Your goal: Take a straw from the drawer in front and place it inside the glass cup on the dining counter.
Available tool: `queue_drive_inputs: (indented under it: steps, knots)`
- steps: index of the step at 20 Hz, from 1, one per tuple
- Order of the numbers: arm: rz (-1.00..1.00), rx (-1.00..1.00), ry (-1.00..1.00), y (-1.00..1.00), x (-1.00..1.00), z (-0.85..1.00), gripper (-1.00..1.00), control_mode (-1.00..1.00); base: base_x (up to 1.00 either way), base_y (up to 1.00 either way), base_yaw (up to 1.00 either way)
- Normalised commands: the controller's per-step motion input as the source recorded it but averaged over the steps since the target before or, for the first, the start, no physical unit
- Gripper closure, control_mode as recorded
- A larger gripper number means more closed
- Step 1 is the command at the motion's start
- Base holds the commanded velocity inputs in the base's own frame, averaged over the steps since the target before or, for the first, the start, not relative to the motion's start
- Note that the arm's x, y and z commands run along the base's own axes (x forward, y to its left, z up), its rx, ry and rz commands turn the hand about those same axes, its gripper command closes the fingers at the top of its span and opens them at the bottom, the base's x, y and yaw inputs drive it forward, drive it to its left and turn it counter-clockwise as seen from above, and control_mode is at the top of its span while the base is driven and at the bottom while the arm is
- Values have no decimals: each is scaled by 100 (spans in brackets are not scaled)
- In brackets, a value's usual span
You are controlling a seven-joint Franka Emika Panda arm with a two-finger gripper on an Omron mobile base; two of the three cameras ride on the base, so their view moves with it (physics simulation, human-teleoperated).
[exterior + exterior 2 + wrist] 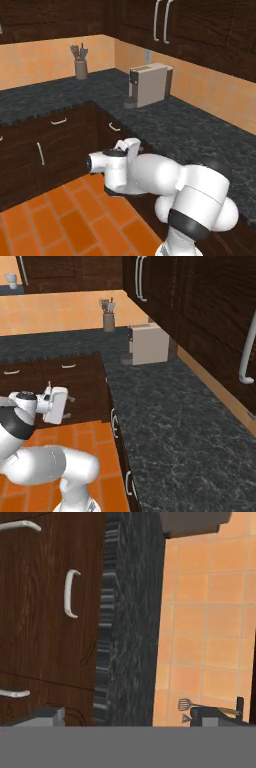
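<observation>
Black stone countertop point(190, 130) edge, shut drawer point(50, 607) fronts

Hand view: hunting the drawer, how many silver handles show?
3: top left handle, middle handle, lower left handle. Others may sit off-frame.

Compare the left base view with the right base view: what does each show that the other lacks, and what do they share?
Left base view: a wall outlet on the orange tiles behind the machine, and a vertical silver door handle on the lower cabinets.

Right base view: a small white cup far off at the top left, and a long curved cabinet handle at the right edge.

Both: the utensil holder, the beige coffee machine, the black speckled countertop, the orange floor tiles and the white arm.
</observation>
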Motion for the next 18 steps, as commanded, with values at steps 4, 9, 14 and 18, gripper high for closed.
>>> queue_drive_inputs:
  steps: [4,9,14,18]
  knots:
    - [-3,-14,0,-29,22,-37,-100,-100,0,0,0]
    - [-2,-8,0,-40,27,-31,-100,-100,0,0,0]
    - [-7,-1,0,-46,11,-25,-100,-100,0,0,0]
    - [-14,0,0,-47,1,-23,-100,-100,0,0,0]
